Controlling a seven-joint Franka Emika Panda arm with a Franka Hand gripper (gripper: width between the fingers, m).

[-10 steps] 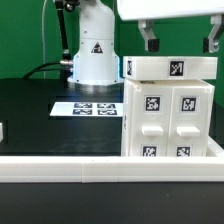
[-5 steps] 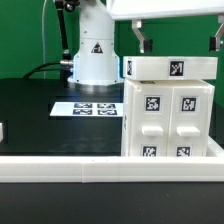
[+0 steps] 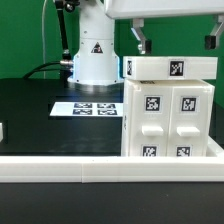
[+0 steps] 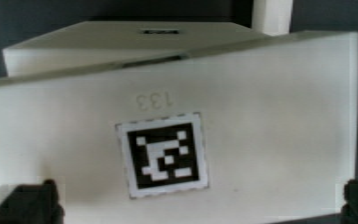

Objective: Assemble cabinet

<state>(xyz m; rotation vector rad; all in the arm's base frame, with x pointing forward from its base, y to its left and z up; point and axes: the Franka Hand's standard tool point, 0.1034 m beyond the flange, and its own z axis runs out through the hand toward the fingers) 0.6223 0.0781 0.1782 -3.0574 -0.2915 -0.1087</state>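
Observation:
The white cabinet (image 3: 170, 108) stands upright on the black table at the exterior view's right. Its two front panels carry small knobs and several marker tags, and a top piece (image 3: 170, 68) with a tag lies on it. My gripper (image 3: 177, 40) hangs open and empty just above the top piece; its dark fingertips (image 3: 140, 42) are spread above the cabinet and touch nothing. In the wrist view the cabinet's white top (image 4: 87, 120) with one tag fills the picture, and my gripper (image 4: 194, 205) has one finger at each side of it.
The white robot pedestal (image 3: 92, 55) with a triangle sticker stands at the back. The marker board (image 3: 85, 108) lies flat on the table to the exterior view's left of the cabinet. A white rail (image 3: 90, 168) runs along the front.
My gripper has stayed a little above the cabinet's top, still open. The cabinet has not moved.

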